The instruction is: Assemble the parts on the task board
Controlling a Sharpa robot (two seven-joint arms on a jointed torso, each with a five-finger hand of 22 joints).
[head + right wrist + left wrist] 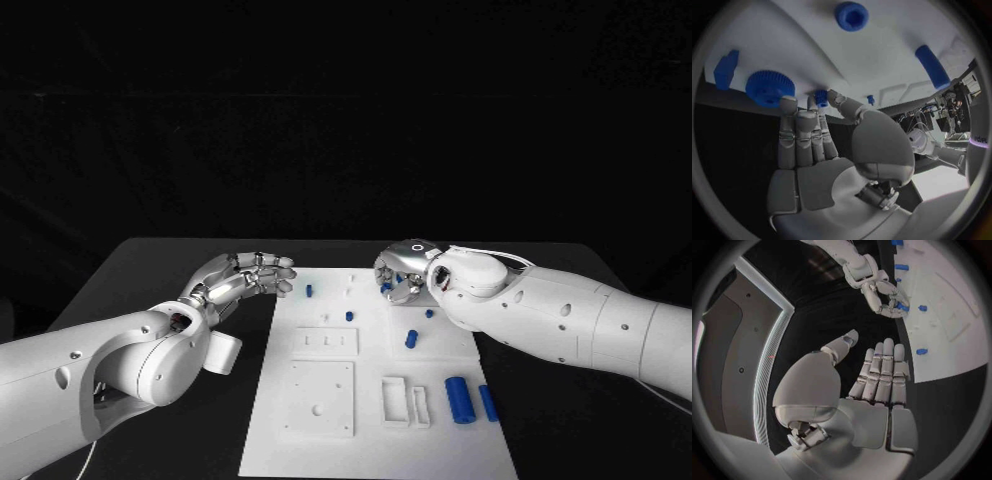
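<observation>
on the near part of the board (378, 450), two blue cylinders (462, 400) lie side by side toward the right edge, just right of a white slotted block (405, 402). left of that block sits a square white plate (320, 396), and beyond it a smaller white panel (323, 342).

mid-board, a short blue peg (411, 339) lies right of centre, with a small blue piece (349, 316) a little farther on.

the left hand (248, 276) hovers over the black table (173, 270) just left of the board's far corner, fingers straight and side by side, thumb apart, holding nothing. a blue peg (309, 291) stands near its fingertips.

the right hand (405, 272) is over the far right part of the board. in its wrist view the fingers (803, 135) stretch toward a small blue gear (821, 96), beside a large blue gear (769, 88); i cannot tell whether it grips the small one.
</observation>
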